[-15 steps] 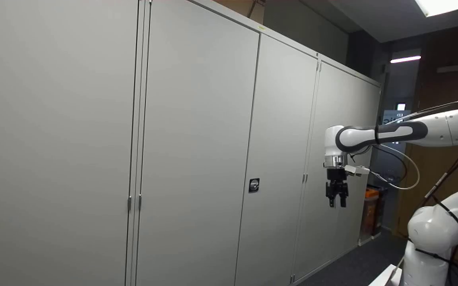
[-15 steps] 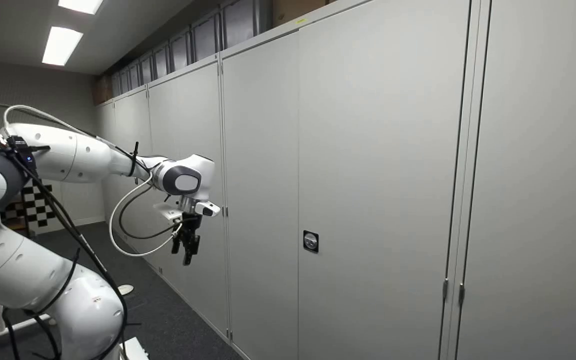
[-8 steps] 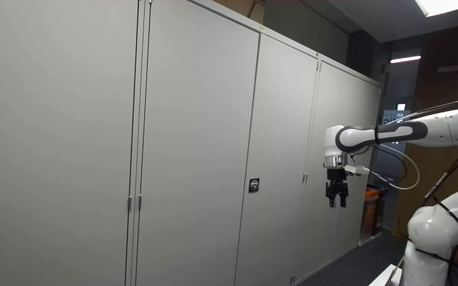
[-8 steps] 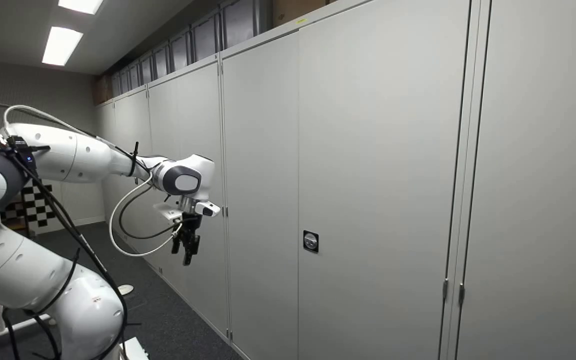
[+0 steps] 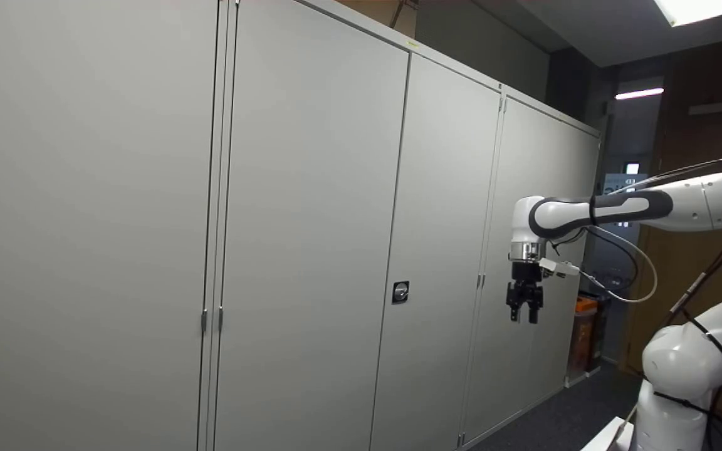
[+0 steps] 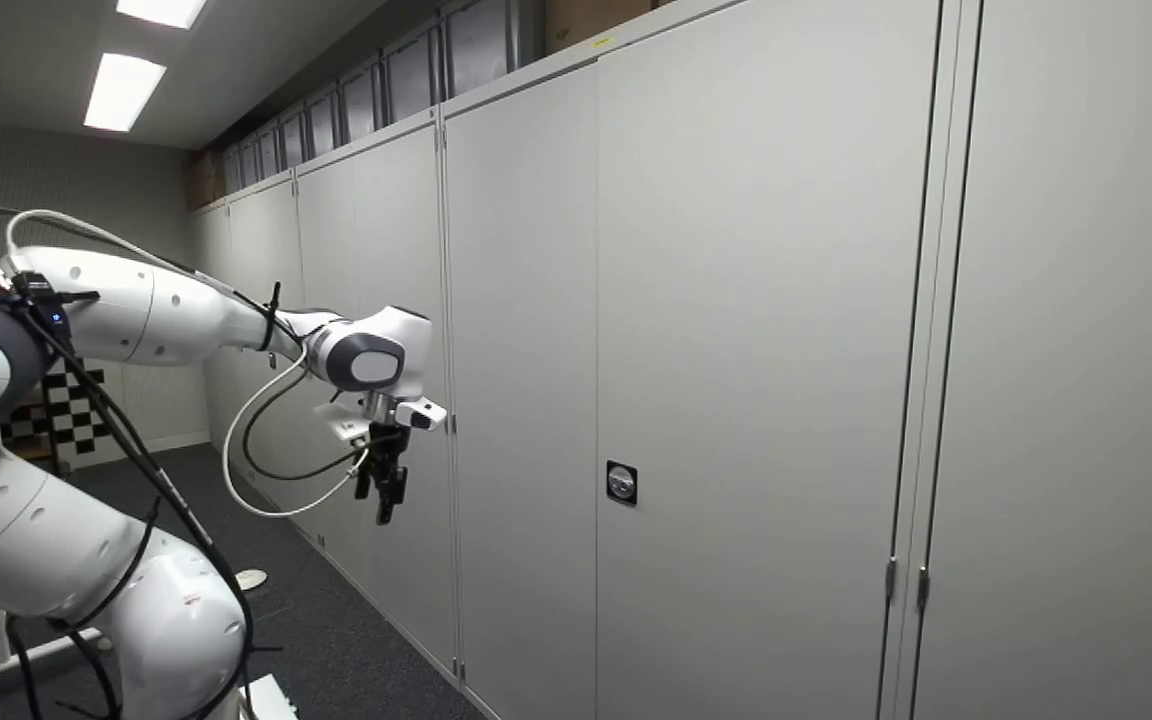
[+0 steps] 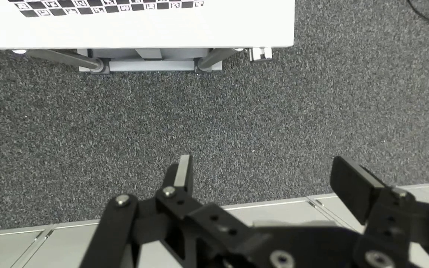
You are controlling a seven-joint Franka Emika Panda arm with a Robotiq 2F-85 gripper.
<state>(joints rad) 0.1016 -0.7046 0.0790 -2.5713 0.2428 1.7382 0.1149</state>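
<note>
Cabinet doors [image 5: 311, 188]: pale grey and closed, they fill the near part of both exterior views and line the dark carpet [image 7: 237, 119].
Round handle [image 5: 401, 292]: set near the edge where two doors meet, presumably so one latch secures both.
Gripper [image 7: 262, 162]: jaws spread wide with nothing between them, hanging downward near the doors, apparently not touching them, and apart from the handle.
Cable loop [image 6: 276, 515]: slack below the arm [image 6: 136, 310], likely so the joints can turn freely.
Orange-topped bin [image 5: 581, 338]: standing at the cabinets' far end, probably tucked there out of the arm's way.
</note>
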